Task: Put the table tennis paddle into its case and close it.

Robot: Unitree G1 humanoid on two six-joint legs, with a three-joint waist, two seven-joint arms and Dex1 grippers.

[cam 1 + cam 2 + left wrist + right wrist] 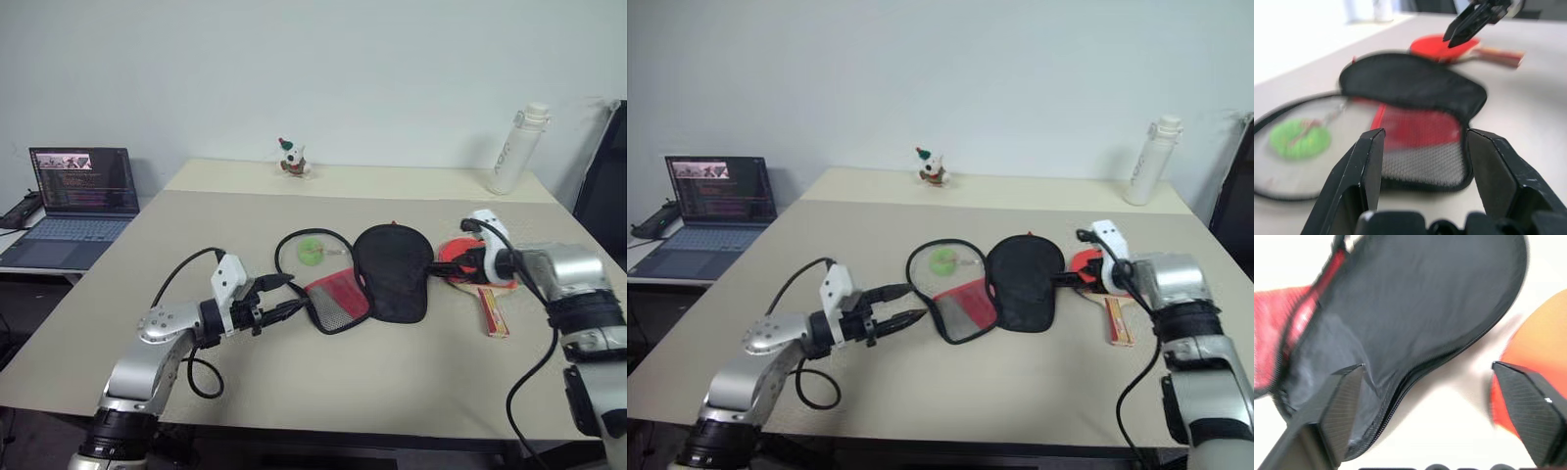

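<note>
The case (392,269) lies open in the middle of the table, its black side up, with a red mesh flap (338,299) spread toward my left. The table tennis paddle (456,255) lies just right of it, red face up, wooden handle (493,313) pointing toward me. My right gripper (1427,374) hovers open above the gap between the case's edge and the paddle's face, holding nothing. My left gripper (292,294) is open and level, its tips close to the mesh flap (1420,147) with nothing between them.
A thin black loop with a green round thing (312,251) inside is the left half of the open case. A small toy figure (292,159) and a white bottle (514,149) stand at the table's far side. A laptop (78,191) sits on a lower desk at left.
</note>
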